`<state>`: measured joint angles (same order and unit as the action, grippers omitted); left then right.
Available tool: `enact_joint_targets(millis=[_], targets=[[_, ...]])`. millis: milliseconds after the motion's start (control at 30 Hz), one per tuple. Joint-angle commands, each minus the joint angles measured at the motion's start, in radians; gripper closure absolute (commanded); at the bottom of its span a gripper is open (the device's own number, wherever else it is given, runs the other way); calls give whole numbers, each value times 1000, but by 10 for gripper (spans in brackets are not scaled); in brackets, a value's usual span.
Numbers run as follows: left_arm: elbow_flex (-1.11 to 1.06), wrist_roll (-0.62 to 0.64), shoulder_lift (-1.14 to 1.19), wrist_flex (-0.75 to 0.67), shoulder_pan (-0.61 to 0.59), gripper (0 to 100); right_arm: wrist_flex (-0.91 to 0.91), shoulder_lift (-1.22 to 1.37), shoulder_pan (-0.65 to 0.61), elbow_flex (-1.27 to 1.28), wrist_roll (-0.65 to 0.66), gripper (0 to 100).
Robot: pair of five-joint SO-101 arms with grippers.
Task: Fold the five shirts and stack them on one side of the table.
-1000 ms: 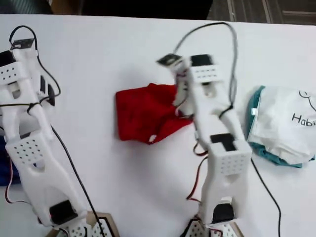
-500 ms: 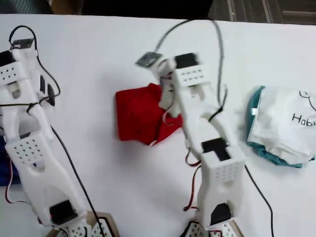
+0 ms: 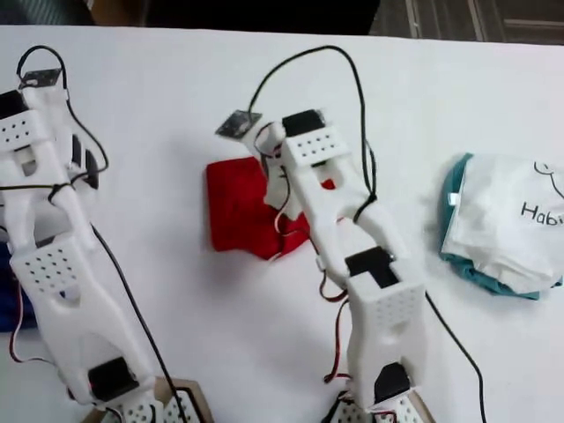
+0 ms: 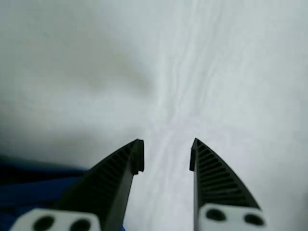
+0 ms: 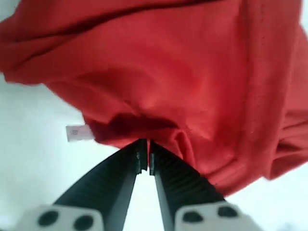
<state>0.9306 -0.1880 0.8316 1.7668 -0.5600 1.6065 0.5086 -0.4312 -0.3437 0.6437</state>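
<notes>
While the red shirt point(image 3: 236, 211) lies mid-table in a rough, part-folded bundle, the job looks roughly half done. A stack point(image 3: 502, 220) at the right edge of the table point(image 3: 176, 97) shows a white shirt on a teal one (whether more lie between them I cannot tell). A blue cloth point(image 3: 7, 304) at the left edge looks like a shirt not yet folded. The right gripper point(image 5: 143, 156) has its jaws pinched together on a fold at the red shirt's edge. The right wrist view makes that grip plain, while from above the arm covers it. The left gripper point(image 4: 166, 156) hangs over bare table with jaws apart and nothing between them, the blue cloth just beside it, which the high view leaves unclear
</notes>
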Motion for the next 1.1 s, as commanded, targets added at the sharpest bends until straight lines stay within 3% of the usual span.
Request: enact_joint_targets(millis=[0,400,633,733,800,933,1067], targets=[[2,-6,-12,-3,6,814,74,-7,31,-3,5,977],[2,-6,-11,-11,6,814,97,-8,251,-2,8,978],[1,-6,-11,-23,6,814,59,2,145,-193,-5,975],[1,-6,-11,-23,6,814,-41,5,122,-288,-94,972],[1,-6,-11,-23,6,814,-113,12,117,-311,-158,926],[1,-8,-11,-23,6,814,-163,87,74,-318,-161,786],[1,-11,-11,-23,5,814,-170,179,30,-394,-161,786]])
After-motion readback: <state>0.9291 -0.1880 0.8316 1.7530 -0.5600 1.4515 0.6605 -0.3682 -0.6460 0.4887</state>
